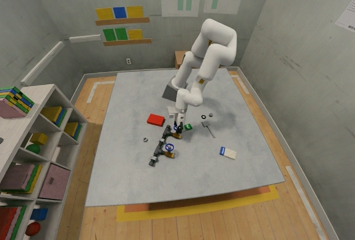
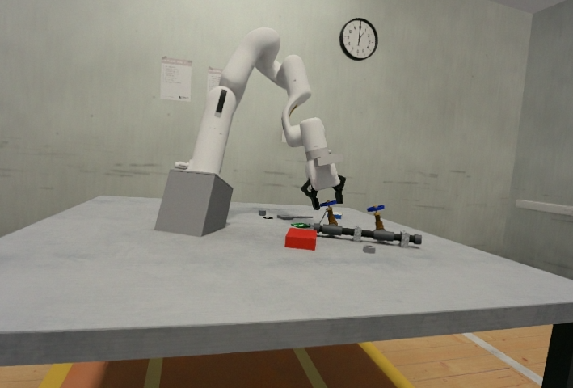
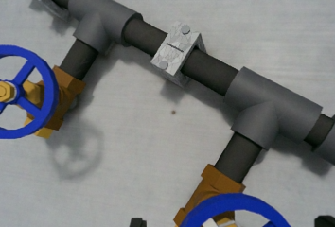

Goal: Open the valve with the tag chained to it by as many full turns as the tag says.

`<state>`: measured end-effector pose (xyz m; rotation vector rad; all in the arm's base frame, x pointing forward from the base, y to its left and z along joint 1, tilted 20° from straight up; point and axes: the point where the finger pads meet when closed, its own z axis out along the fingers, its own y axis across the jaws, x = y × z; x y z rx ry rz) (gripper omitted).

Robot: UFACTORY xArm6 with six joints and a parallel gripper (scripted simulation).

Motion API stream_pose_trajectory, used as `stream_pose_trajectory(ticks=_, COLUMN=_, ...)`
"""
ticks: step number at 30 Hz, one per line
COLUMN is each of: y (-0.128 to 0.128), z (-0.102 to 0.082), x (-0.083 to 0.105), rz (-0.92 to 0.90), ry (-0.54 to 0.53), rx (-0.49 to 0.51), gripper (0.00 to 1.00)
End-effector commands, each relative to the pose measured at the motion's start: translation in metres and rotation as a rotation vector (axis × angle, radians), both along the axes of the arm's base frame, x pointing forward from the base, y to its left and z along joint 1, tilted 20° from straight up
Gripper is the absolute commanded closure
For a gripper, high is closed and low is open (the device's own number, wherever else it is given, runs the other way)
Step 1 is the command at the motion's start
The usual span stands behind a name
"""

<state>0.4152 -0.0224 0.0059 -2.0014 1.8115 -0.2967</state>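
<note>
A grey pipe lies on the table and carries two brass valves with blue handwheels. My gripper is open, with its fingers either side of the far valve's handwheel. A green tag lies beside this valve on a thin chain. The near valve's handwheel stands free. In the wrist view only the black fingertips show, at the bottom edge.
A red block lies left of the pipe, and a grey nut lies near it. A black ring, a small grey cylinder, a flat grey tool and a white and blue box lie to the right.
</note>
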Motion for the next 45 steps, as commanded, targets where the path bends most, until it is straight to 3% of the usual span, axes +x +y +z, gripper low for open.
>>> stream_pose_trajectory(ticks=1, y=-0.0004, z=0.0010, x=0.0009, rz=0.000, ry=0.001, rx=0.001, gripper=1.00)
stream_pose_trajectory(ticks=30, y=-0.0004, z=0.0010, x=0.0009, rz=0.010, ry=-0.001, rx=-0.004, gripper=1.00)
stream_pose_trajectory(ticks=39, y=-0.0004, z=0.0010, x=0.0009, rz=0.085, ry=-0.015, rx=-0.040, gripper=1.00)
stream_pose_trajectory(ticks=45, y=-0.0004, z=0.0010, x=0.0009, rz=0.232, ry=-0.042, rx=-0.111, gripper=1.00)
